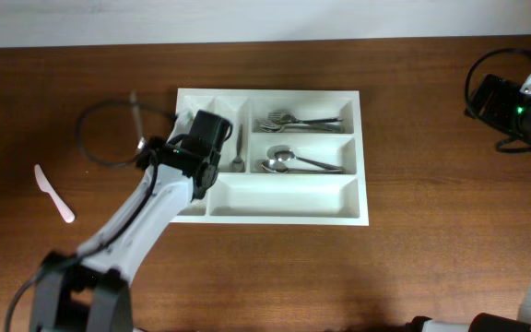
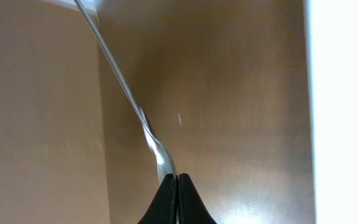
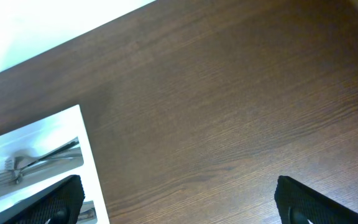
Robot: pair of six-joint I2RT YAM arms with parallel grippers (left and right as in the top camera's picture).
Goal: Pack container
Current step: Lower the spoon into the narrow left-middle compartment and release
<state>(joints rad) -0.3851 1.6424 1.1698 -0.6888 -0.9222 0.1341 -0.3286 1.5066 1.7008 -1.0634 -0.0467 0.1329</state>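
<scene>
Brown wood is covering the whole table, and a white wall is running along the far edge.

A big white tray is sitting in the middle of the table, right beside the left claw and far to the left of the right claw.

The left claw is reaching over bare wood just to the left of the tray. In the left wrist picture its two black fingers are pressing tight together. They are pinching a thin silver cutlery piece, which is slanting up and away from the claw. I cannot tell if it is a fork, a spoon or a knife.

From above, a silver handle is lying in the narrow slot just to the right of the left claw. I cannot tell if it is the same piece.

Forks are lying in the long slot farther right of the left claw. Spoons are lying in the next long slot, just beside the forks.

A small white knife is lying on the bare wood, well off to the left of the left claw. A black cable is looping in the air near that claw.

The right claw is hanging over bare wood at the right side, with its fingers spread wide and gripping nothing.
</scene>
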